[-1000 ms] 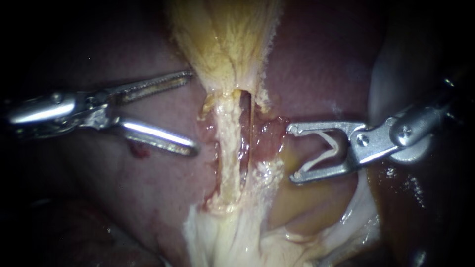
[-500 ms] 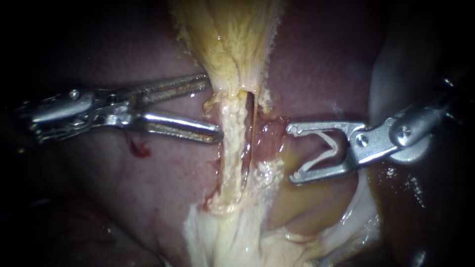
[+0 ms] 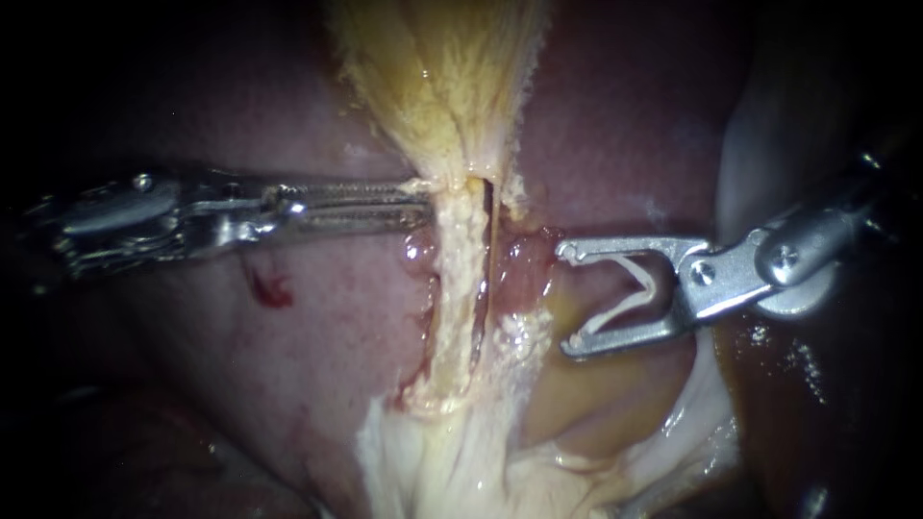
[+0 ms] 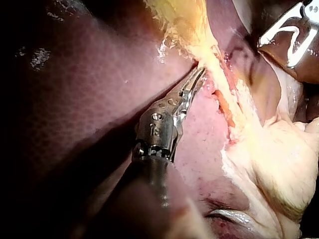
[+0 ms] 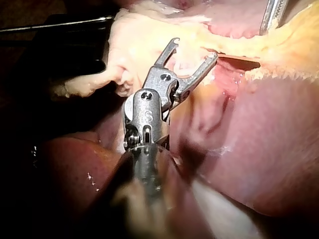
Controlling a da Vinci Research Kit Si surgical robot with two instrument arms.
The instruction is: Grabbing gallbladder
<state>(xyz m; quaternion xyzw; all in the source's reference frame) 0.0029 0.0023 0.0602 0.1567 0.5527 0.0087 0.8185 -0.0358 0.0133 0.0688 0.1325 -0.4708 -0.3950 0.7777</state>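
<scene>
One clip (image 3: 650, 288) in right instrument (image 3: 569, 298)

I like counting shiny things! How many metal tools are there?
2. The left instrument comes in from the left, jaws shut on the yellowish gallbladder. The right instrument comes in from the right, jaws holding a white clip. None seems hidden.

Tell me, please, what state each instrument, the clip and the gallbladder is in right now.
Left instrument: jaws shut on the narrow lower end of the gallbladder.
Right instrument: jaws wide apart, holding a clip between them.
Clip: open, seated in the right instrument's jaws, not on any tube.
Gallbladder: gripped at its narrow end by the left instrument only.
</scene>
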